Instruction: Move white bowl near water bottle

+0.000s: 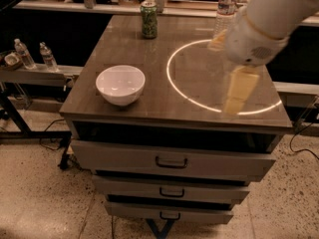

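- One plain, glossy white round bowl (pixel 120 85) sits on the front-left part of the dark wooden bench (pixel 124 39), near the front edge.
- The tall clear plastic water bottle (pixel 225 9) stands at the back right, well apart from the bowl.
- The tool (pixel 223 77) hangs over the bench's right side, its cream fingers (pixel 239 88) spread apart and grasping nothing.
- A bright ring of light (pixel 172 83) lies on the bench between bowl and bottle.
- A green drink can (pixel 148 19) stands at the back edge, left of the bottle.
- Two small clear bottles (pixel 48 58) stand on a low shelf to the left.
- Three grey drawers (pixel 172 161) sit below the bench top.
- The bulky white arm (pixel 279 14) is cut off at the upper right corner and covers the bottle's lower body and part of the ring.
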Tool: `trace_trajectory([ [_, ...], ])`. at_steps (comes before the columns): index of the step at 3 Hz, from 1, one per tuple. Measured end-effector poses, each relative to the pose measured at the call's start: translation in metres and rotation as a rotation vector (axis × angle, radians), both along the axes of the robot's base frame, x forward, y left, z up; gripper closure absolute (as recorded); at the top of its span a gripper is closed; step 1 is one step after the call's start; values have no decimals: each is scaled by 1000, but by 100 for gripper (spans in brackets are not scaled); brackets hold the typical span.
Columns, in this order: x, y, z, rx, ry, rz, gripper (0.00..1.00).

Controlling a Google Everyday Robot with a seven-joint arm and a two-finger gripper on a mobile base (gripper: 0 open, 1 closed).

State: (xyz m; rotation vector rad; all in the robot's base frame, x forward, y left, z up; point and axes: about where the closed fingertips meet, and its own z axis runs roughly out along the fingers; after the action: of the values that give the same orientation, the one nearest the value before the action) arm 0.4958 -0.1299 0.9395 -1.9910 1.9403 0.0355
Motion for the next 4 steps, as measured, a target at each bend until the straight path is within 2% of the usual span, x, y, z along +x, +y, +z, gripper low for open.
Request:
trace_trajectory([
  [1, 21, 51, -19, 34, 2, 157, 0],
  [3, 30, 160, -60, 121, 17, 429, 0],
  [4, 27, 187, -67, 147, 20, 491, 0],
])
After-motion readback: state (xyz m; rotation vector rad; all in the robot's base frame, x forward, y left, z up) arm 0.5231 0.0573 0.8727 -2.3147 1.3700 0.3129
